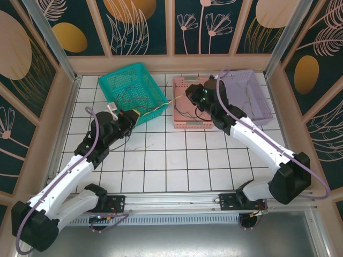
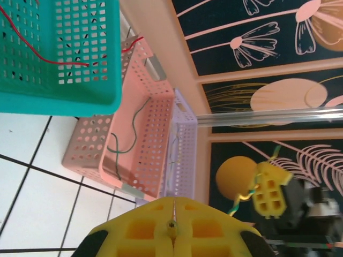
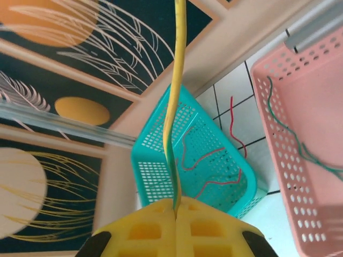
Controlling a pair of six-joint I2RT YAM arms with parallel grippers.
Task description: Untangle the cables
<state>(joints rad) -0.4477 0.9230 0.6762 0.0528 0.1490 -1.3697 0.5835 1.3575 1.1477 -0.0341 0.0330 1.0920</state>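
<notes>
A yellow-green cable [image 1: 158, 108] runs taut between my two grippers, above the gap between the teal basket [image 1: 115, 80] and the pink basket [image 1: 179, 124]. My left gripper [image 1: 139, 114] is shut on its left end. My right gripper [image 1: 188, 92] is shut on the other end; the cable [image 3: 174, 96] rises straight from its closed jaws [image 3: 176, 206]. Red cables [image 3: 206, 155] lie in the teal basket. A green cable [image 2: 128, 144] lies in the pink basket.
A lilac basket [image 1: 256, 110] with thin cables stands right of the pink one. All three baskets sit at the back of the white tiled table [image 1: 177, 160]. Pink frame walls with floral panels [image 1: 177, 59] close in the back and sides.
</notes>
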